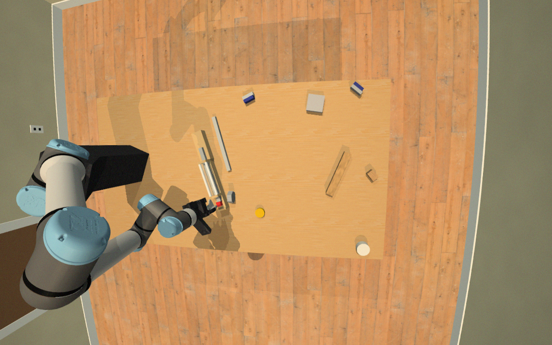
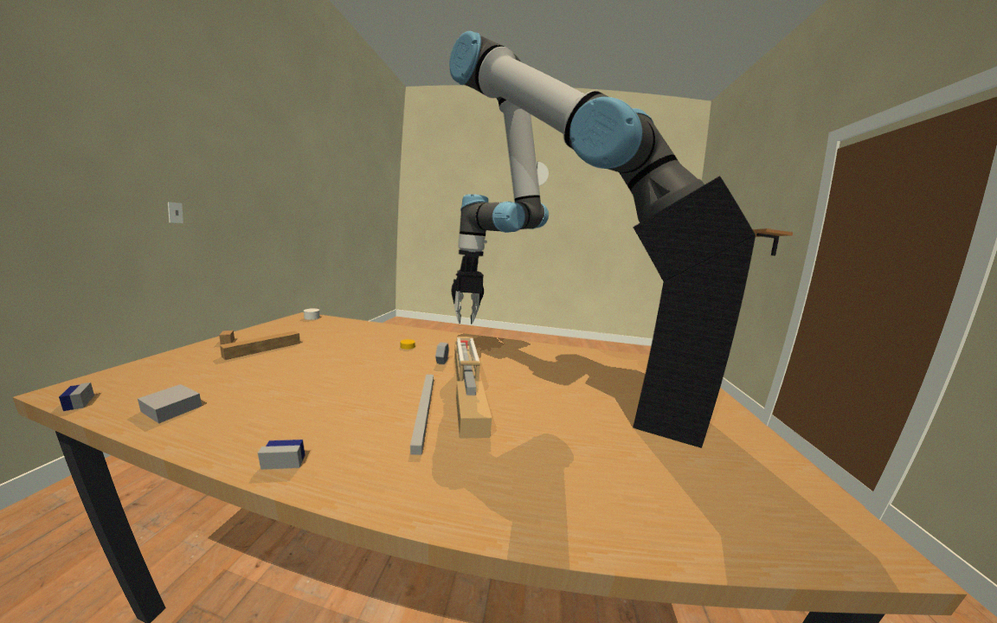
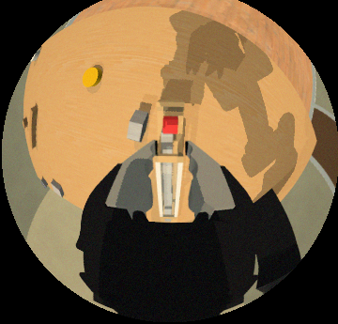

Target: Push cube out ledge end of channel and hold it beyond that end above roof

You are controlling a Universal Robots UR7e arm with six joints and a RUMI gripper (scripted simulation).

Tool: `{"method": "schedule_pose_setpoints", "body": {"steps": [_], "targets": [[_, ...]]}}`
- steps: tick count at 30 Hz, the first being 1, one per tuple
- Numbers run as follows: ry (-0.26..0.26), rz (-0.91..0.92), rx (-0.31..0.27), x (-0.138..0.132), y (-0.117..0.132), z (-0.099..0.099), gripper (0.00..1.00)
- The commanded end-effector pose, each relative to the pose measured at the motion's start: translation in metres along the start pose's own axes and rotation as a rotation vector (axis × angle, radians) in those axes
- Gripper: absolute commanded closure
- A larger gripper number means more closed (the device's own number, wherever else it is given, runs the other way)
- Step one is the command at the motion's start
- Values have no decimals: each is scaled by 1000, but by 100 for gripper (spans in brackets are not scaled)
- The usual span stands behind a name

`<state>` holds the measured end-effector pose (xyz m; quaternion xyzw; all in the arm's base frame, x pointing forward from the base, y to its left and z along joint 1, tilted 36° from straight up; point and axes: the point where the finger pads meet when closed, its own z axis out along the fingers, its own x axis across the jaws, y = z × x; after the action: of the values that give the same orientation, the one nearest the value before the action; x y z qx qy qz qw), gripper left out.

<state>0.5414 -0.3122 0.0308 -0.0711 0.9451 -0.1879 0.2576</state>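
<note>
Red cube [image 3: 170, 124] apparently rests on channel's [image 3: 169, 185] ledge.
</note>
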Motion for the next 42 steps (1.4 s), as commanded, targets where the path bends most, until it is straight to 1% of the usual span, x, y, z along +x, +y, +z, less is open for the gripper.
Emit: {"method": "schedule_pose_setpoints", "body": {"steps": [1,33,37,42], "targets": [[4,-6,-14,-1,-1,3,75],[4,-7,-14,-1,0,3,75],[5,-8,-16,-2,1,9,75],[5,-8,-16,-3,1,30,75]]}}
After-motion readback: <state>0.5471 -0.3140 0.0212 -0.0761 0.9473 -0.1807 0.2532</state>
